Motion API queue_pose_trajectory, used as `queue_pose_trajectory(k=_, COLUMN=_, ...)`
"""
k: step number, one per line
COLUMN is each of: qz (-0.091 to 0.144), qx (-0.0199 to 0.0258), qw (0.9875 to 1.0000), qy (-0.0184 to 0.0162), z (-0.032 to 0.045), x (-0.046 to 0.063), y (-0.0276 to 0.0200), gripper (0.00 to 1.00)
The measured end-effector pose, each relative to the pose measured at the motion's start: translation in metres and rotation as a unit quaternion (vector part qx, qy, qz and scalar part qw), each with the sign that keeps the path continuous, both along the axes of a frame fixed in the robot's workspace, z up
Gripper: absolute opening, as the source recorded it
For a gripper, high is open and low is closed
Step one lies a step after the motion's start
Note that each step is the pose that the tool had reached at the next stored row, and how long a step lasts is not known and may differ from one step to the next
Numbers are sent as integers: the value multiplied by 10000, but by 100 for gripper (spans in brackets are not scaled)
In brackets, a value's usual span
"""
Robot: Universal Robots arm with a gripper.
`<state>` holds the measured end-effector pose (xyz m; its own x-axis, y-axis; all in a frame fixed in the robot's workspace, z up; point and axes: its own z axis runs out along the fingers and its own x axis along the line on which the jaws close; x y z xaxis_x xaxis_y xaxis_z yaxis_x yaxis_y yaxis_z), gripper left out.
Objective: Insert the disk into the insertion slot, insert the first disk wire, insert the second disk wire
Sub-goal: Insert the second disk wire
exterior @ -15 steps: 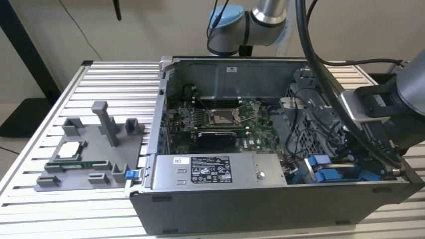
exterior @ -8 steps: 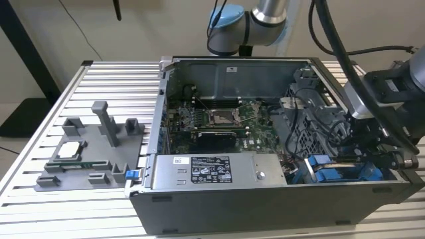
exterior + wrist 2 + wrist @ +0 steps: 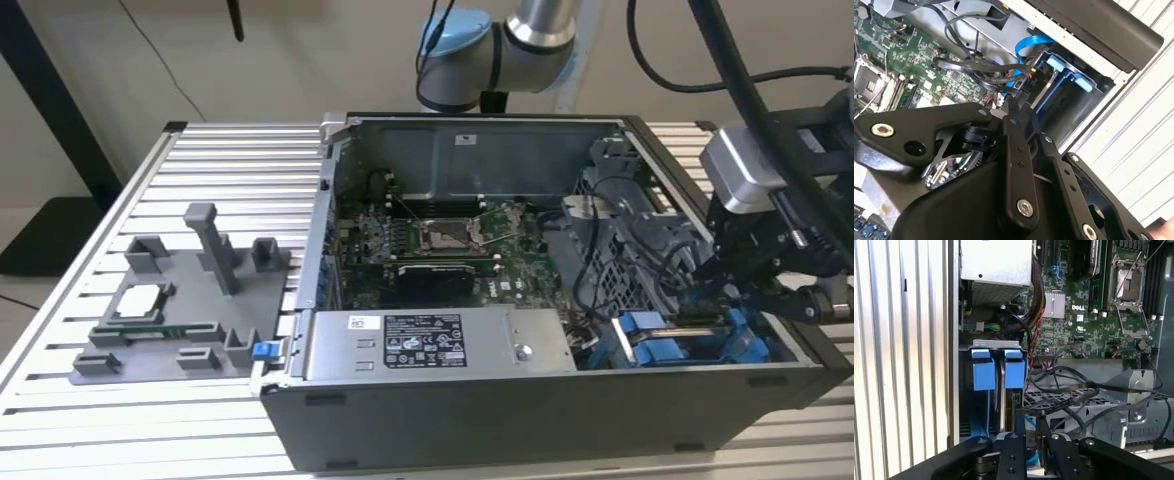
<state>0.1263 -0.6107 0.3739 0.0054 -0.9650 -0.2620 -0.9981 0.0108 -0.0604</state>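
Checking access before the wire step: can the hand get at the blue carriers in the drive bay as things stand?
Probably yes. The hand hangs inside the open case right at the drive bay, with the blue carriers directly ahead. Black cables run beside the bay, not across that path, though they crowd it.

- You get even, soft indoor light; the ribbed aluminium table (image 3: 80, 330) shines pale.
- Your black gripper linkage (image 3: 1019, 165) sits blurred close up in both wrist views.
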Motion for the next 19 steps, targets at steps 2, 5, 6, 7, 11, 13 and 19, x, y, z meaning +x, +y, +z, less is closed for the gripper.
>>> queue_pose_trajectory(k=2, qz=0, qx=-25, qw=10000, qy=4, z=33, x=0, y=0, gripper=100)
queue_pose_trajectory(k=5, qz=0, qx=-152, qw=9999, qy=6, z=48, x=0, y=1, gripper=100)
queue_pose_trajectory(k=6, qz=0, qx=-226, qw=9997, qy=6, z=48, x=1, y=3, gripper=100)
queue_pose_trajectory(k=7, qz=0, qx=-290, qw=9996, qy=6, z=49, x=1, y=6, gripper=100)
queue_pose_trajectory(k=11, qz=0, qx=-378, qw=9993, qy=6, z=139, x=0, y=17, gripper=100)
queue_pose_trajectory(k=13, qz=-1, qx=-381, qw=9993, qy=5, z=227, x=0, y=17, gripper=100)
queue_pose_trajectory(k=19, qz=0, qx=-381, qw=9993, qy=6, z=304, x=0, y=17, gripper=100)
